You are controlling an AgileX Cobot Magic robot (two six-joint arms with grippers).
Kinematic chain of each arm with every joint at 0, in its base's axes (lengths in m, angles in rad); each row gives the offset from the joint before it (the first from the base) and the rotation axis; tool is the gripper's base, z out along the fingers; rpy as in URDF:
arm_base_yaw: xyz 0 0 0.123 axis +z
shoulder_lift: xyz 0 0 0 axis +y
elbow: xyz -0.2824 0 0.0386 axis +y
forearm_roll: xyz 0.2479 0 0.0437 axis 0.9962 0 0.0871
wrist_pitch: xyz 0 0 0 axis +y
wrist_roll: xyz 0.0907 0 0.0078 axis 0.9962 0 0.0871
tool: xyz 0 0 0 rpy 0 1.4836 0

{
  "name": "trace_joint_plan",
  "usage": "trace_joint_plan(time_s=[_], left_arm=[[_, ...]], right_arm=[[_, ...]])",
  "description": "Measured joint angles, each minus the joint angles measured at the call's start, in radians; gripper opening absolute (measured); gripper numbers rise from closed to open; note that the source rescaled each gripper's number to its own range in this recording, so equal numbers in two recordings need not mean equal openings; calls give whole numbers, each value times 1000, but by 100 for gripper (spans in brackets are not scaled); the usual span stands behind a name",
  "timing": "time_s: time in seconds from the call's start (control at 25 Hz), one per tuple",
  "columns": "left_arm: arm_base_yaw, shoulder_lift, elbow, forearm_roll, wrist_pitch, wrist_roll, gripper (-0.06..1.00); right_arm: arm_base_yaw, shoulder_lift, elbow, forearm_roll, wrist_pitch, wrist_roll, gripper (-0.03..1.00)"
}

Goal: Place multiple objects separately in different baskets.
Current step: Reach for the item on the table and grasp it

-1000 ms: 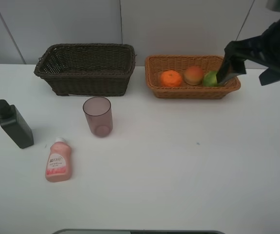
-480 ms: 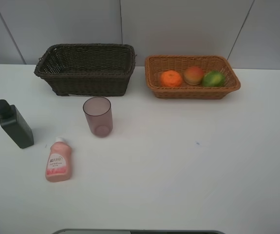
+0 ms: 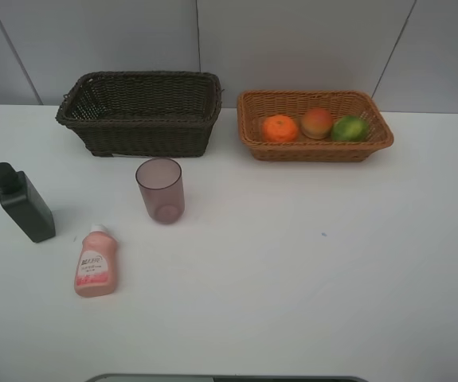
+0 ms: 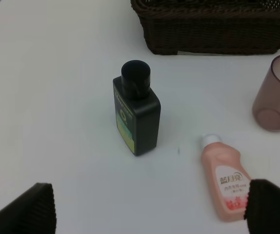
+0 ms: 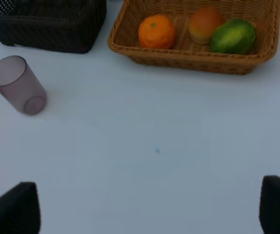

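I'm seeing left gripper (image 4: 147, 209) gaping, fingers apart. On table (image 3: 332, 263): dark bottle (image 3: 23, 205) standing at 9 o'clock, pink bottle (image 3: 95, 264) lying at 8, tumbler (image 3: 161, 189) at 10, dark basket (image 3: 141, 111) at 11. Tan basket (image 3: 248, 131) at 1 holding orange (image 3: 279, 127), peach (image 3: 317, 122), mango (image 3: 349, 128). Right gripper (image 5: 144, 207) gaping too.

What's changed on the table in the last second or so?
The right pincer pulled back from over the tan basket and out of the high view. It is open, and the mango lies in that basket with the peach and orange. The tumbler, dark bottle, pink bottle and dark basket stayed put.
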Motion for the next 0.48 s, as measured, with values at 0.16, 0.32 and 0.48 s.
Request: trace_joint_plan(time_s=[0.16,0.32,0.48], left_arm=[[0,0,0,0,0,0,100],[0,0,0,0,0,0,100],[0,0,0,0,0,0,100]], right_arm=[[0,-104,80,-7,-11,-3,100],[0,-185,167,-17,-77,-3,100],[0,-225,243,-17,-144,-3,100]])
